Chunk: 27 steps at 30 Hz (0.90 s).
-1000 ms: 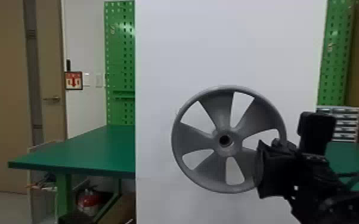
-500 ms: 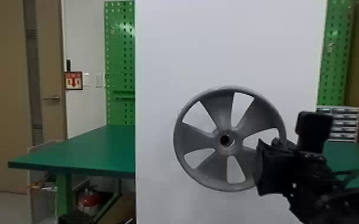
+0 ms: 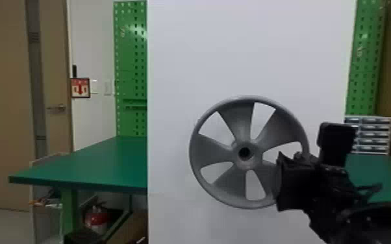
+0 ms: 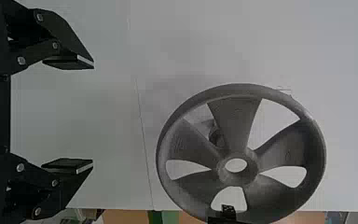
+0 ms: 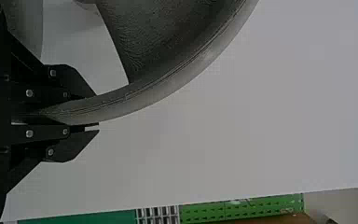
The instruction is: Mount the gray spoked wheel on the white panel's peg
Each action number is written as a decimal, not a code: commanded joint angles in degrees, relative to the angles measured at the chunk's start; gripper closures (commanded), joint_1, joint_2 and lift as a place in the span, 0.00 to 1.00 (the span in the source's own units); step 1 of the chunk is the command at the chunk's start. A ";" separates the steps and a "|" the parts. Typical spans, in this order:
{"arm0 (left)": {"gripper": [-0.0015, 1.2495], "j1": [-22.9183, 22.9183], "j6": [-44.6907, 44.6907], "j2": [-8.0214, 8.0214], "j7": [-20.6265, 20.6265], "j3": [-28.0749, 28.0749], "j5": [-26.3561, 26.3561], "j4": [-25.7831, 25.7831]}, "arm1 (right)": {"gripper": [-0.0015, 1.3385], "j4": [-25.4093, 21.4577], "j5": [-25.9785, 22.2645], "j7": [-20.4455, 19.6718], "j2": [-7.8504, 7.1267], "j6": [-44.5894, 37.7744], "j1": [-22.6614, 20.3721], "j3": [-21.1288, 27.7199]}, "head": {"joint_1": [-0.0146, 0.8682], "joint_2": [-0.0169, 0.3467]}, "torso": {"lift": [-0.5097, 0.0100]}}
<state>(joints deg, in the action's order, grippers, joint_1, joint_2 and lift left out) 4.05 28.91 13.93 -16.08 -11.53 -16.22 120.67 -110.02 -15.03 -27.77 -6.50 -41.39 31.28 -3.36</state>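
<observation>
The gray spoked wheel (image 3: 240,125) is in front of the white panel (image 3: 250,52), its rim held at the right by my right gripper (image 3: 279,181). In the right wrist view, my right gripper (image 5: 95,111) is shut on the wheel's rim (image 5: 121,100). My left gripper (image 4: 93,114) stands open with nothing between its fingers, beside the wheel (image 4: 235,116). The peg (image 4: 216,135) shows through a gap between spokes, behind the wheel and off from its hub hole in this slanted view. The hub hole looks dark in the head view.
Green tables (image 3: 84,165) flank the panel on both sides, with green pegboards (image 3: 130,68) behind. A stack of small drawers (image 3: 372,134) stands at the right, a fire extinguisher (image 3: 96,217) under the left table.
In the head view the wheel has stayed about in place and looks a little smaller. A light crescent inside the hub hole half a second ago has given way to dark. The right gripper keeps its hold.
</observation>
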 commanded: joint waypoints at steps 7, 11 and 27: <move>0.40 0.09 0.00 0.05 0.00 -0.07 -0.04 0.00 | 0.90 1.91 -0.18 0.08 -0.09 1.05 0.80 0.02 | 0.16 0.03 | 0.21; 0.40 0.09 0.00 0.14 0.00 0.01 -0.04 0.00 | 0.90 2.44 -0.09 0.08 -0.18 1.31 0.98 0.02 | 0.16 0.03 | 0.21; 0.40 0.00 0.00 0.14 0.00 -0.07 -0.04 0.00 | 0.90 4.90 -0.18 0.08 -0.09 3.07 1.59 0.02 | 0.16 0.03 | 0.21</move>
<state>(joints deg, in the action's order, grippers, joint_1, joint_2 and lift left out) 4.04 28.91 14.06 -16.08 -11.52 -16.26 120.67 -105.61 -15.21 -27.70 -6.68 -38.62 32.77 -3.26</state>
